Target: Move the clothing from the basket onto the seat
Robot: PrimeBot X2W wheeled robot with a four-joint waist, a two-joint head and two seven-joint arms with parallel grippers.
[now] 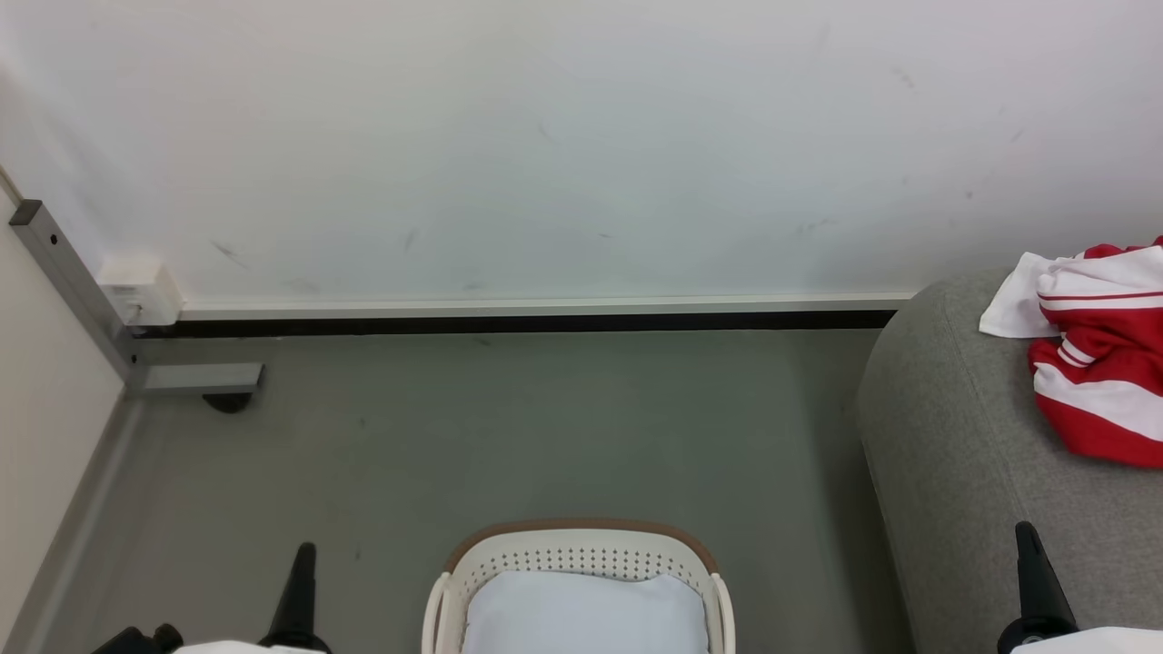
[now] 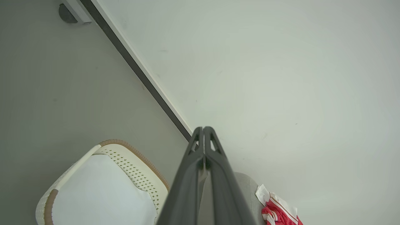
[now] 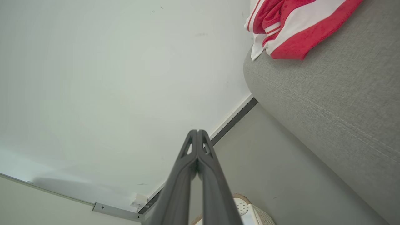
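The red and white clothing (image 1: pixel 1104 363) lies crumpled on the grey seat (image 1: pixel 963 454) at the right edge of the head view; it also shows as clothing (image 3: pixel 293 25) on the seat (image 3: pixel 337 103) and as clothing (image 2: pixel 278 212). The cream basket (image 1: pixel 581 549) with a brown rim stands on the floor at bottom centre, holding a pale blue-white pad (image 1: pixel 586 613). My left gripper (image 1: pixel 304 554) is shut and empty, left of the basket (image 2: pixel 137 170). My right gripper (image 1: pixel 1025 531) is shut and empty over the seat's front part.
A white wall with a dark baseboard (image 1: pixel 527 320) runs behind the grey floor (image 1: pixel 545 427). A grey metal bracket (image 1: pixel 136 354) and a white box (image 1: pixel 141 286) sit in the left corner, beside a pale side panel (image 1: pixel 45 427).
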